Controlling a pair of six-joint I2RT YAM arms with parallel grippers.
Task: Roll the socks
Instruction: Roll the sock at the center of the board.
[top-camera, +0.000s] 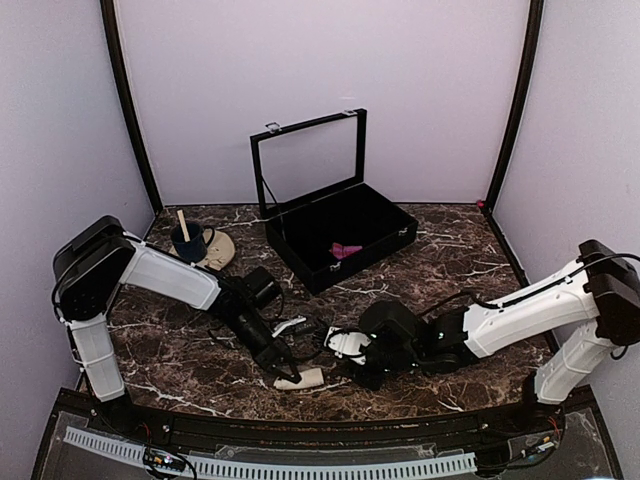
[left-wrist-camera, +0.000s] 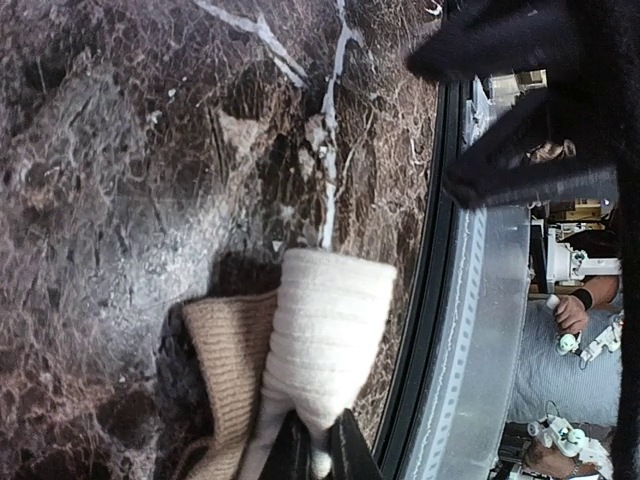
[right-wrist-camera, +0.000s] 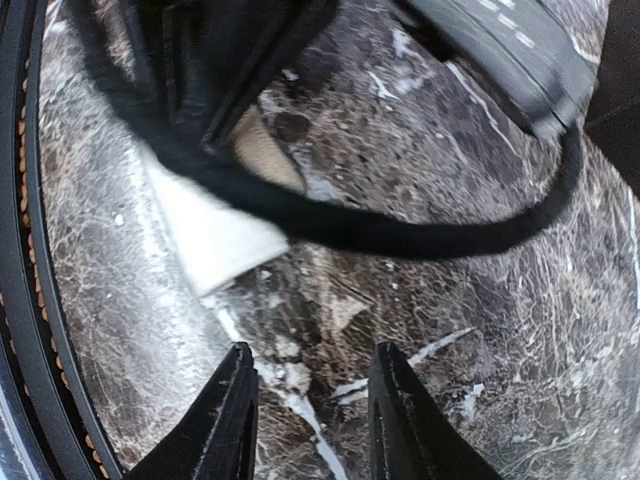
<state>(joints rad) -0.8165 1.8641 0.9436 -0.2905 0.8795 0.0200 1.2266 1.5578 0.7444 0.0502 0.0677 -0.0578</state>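
Clamped on cream sock (left-wrist-camera: 328, 325) with left pincer (left-wrist-camera: 320, 448), near worktop (left-wrist-camera: 130, 180) edge. Spread apart at right pincer (right-wrist-camera: 310, 400); sock half hidden by cable (right-wrist-camera: 400, 238).

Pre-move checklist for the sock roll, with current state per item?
1. Left end effector shut on cream sock: ok.
2. Right end effector open and empty: ok.
3. Pink sock beside the cream one: not ok, it lies in the black case.
4. Cream sock fully on the table: ok, though near the front edge.
5. Cream sock rolled tight: cannot tell.
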